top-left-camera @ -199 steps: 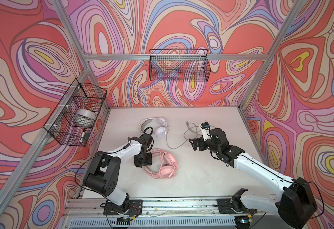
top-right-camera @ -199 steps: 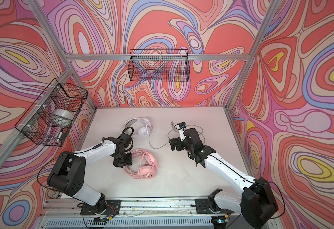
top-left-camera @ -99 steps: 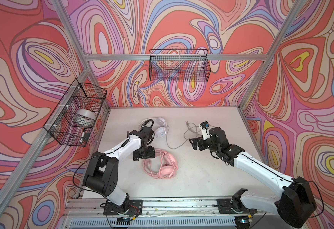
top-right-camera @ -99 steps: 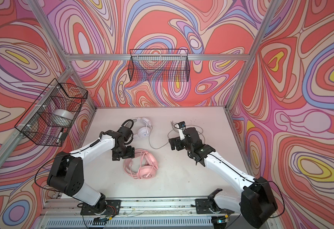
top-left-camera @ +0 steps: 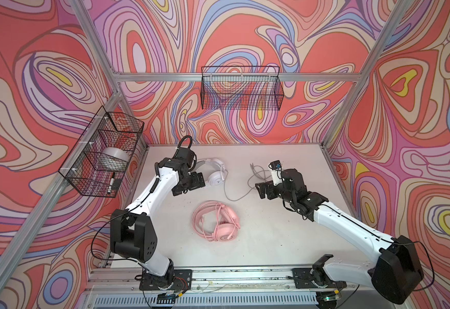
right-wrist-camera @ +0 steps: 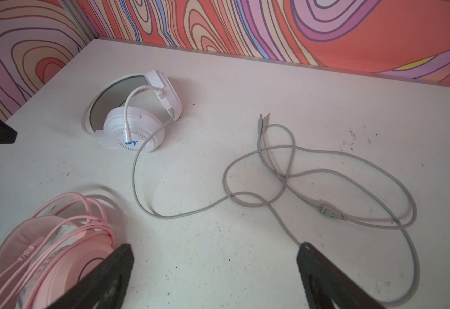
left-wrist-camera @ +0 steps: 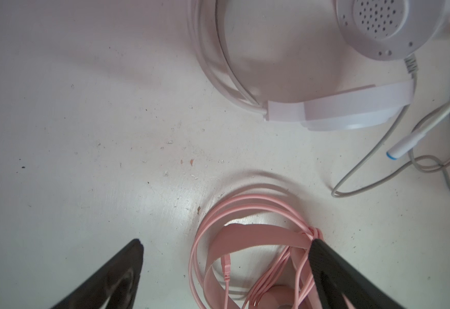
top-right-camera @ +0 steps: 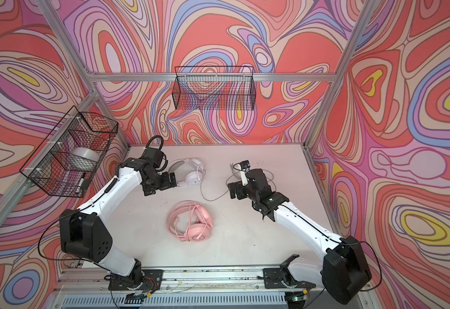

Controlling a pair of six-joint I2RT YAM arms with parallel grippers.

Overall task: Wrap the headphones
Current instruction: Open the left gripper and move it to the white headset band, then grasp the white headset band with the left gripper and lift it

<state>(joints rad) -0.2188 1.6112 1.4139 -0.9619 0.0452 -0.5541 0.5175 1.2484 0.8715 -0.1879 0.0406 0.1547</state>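
Pink headset (top-left-camera: pixel 216 222) lies mid-worktop (top-left-camera: pixel 272 240) with its cable coiled round the band, seemingly finished, while the white headset (top-left-camera: pixel 215 174) behind it has its grey cable (right-wrist-camera: pixel 298 184) sprawled loose, left claw (top-left-camera: pixel 189 186) and right claw (top-left-camera: pixel 261 190) hovering open, empty.

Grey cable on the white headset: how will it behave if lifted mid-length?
Probably floppy: the grey cable lies in loose crossing loops, so it should sag and drag. Crossed loops may tangle. Likely light; the white headset should anchor one end.
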